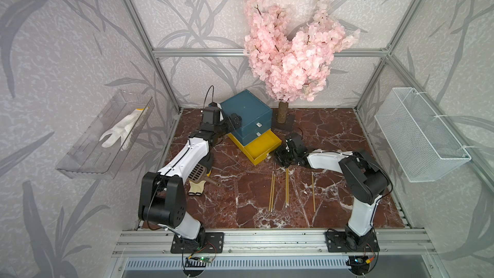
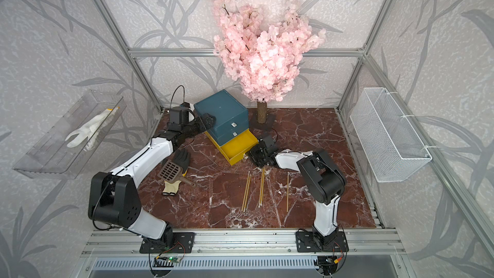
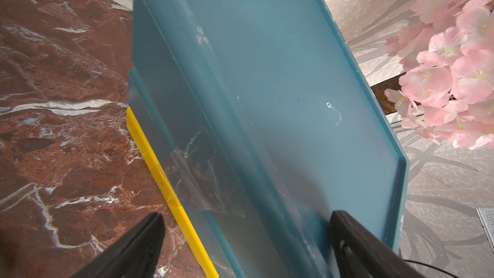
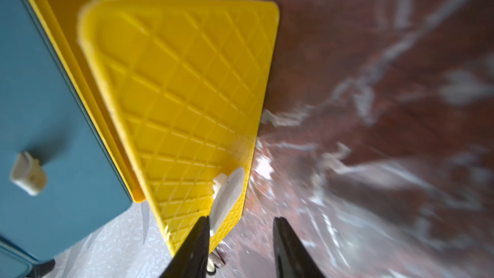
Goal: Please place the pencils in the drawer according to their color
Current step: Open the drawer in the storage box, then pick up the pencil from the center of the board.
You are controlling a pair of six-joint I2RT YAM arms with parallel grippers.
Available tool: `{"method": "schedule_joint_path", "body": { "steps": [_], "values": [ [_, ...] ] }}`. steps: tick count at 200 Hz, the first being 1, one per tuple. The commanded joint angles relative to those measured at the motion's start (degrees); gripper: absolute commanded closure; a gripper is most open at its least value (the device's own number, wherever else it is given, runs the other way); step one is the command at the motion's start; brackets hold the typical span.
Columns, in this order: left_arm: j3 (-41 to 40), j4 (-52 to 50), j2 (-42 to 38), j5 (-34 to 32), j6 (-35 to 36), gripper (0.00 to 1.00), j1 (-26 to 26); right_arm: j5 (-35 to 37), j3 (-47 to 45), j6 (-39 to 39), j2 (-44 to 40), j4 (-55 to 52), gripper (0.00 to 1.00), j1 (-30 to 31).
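A brown slotted plastic scoop (image 2: 171, 170) is seen lying on a black-and-cream glove (image 2: 182, 156) on the red-brown marbled table (image 1: 240, 209), to the base side of the left jaws. The left jaws are spread wide astride the top edge of the smooth teal cube-shaped drawer chest (image 1: 246, 108), with nothing clamped. Two teal fronts are shut. One yellow bottom drawer (image 1: 263, 147), its front embossed with a diamond grid, is pulled out. The right jaws are partly parted, with one white pull tab (image 4: 228, 199) just beside one finger, ungripped. Five thin yellow-gold pencils (image 1: 272, 192) are laid near the right jaws: two pairs and a single.
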Motion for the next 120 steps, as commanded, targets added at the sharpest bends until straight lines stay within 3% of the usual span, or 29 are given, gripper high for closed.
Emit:
{"method": "schedule_joint_path", "body": {
  "steps": [1,61,120],
  "values": [
    [-4.0,-15.2,2.7,-2.2,3.2,0.00,-0.3,-0.4,-3.9,-1.9,-3.2,-8.2,0.58,-0.6],
    [-3.9,-14.8,2.7,-1.9,2.9,0.00,-0.4,-0.9,-5.9,-6.9,-13.5,-13.0,0.57,-1.1],
    [-5.0,-13.5,2.1,-1.7,2.8,0.00,-0.3,5.0,-3.0,-14.8,-22.2,-31.0,0.57,4.0]
  ]
}}
